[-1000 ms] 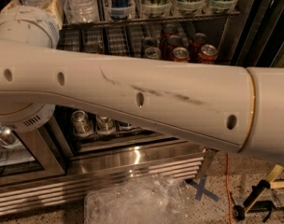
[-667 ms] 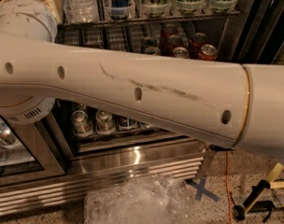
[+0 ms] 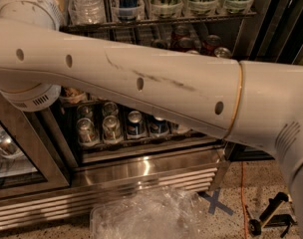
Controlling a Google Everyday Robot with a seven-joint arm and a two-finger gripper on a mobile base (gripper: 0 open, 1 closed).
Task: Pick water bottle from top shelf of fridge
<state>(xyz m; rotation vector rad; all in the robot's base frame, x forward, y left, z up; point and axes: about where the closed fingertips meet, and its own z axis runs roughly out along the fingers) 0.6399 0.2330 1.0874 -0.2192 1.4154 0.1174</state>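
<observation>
pincer's out of shot, somewhere past the arm (image 3: 141, 78) and its upper-left joint, so can't tell its state. water bottle (image 3: 86, 4) stands on the top shelf (image 3: 201, 18), upper left. looks like the reach step; next it needs lining up on that bottle.

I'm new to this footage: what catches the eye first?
The white arm fills the frame, slanting across the middle in front of the fridge; its gripper is out of view. Behind it, cans line a lower rack, and crumpled clear plastic lies on the floor by a blue tape X.
</observation>
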